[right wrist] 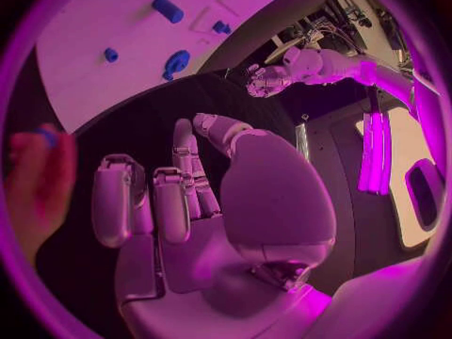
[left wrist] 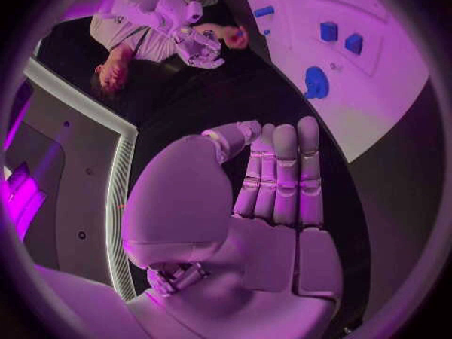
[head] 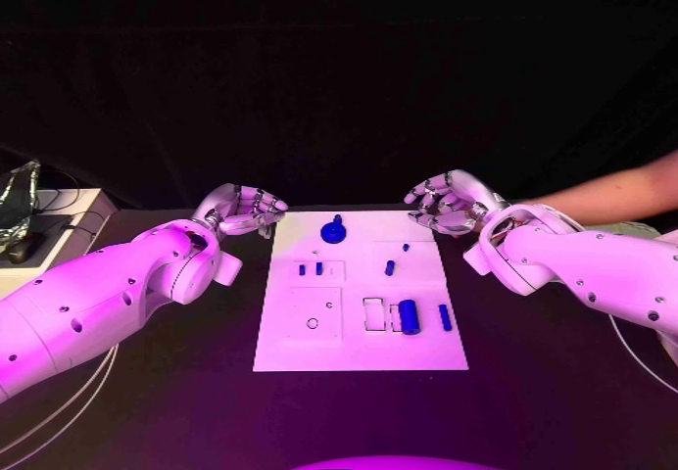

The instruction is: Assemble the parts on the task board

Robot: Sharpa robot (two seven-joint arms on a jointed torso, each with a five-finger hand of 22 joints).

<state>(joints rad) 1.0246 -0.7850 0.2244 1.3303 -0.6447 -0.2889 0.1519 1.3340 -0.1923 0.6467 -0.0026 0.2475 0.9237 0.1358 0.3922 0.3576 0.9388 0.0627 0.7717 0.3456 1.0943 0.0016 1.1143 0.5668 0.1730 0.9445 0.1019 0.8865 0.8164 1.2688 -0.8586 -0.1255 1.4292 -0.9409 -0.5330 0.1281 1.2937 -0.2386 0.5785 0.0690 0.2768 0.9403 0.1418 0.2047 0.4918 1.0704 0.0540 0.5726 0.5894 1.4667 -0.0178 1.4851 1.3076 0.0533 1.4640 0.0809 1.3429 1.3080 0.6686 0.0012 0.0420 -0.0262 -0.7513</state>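
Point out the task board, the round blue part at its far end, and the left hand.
task board point(head: 361, 352): head view, bare near area of the white plate.
round blue part point(head: 333, 233): head view, middle of its disc.
left hand point(head: 243, 210): head view, middle of the hand.

Task board point(head: 361, 348): one
Blue parts point(head: 409, 316): about seven on the board
Robot hands point(head: 243, 210): two, flanking the board

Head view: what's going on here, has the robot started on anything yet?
Not yet, it seems. The left hand and right hand hover over the black table at the far corners of the task board, holding nothing. The blue parts, including a round knobbed piece and a cylinder, lie untouched on the board. A person's arm reaches in behind the right hand.
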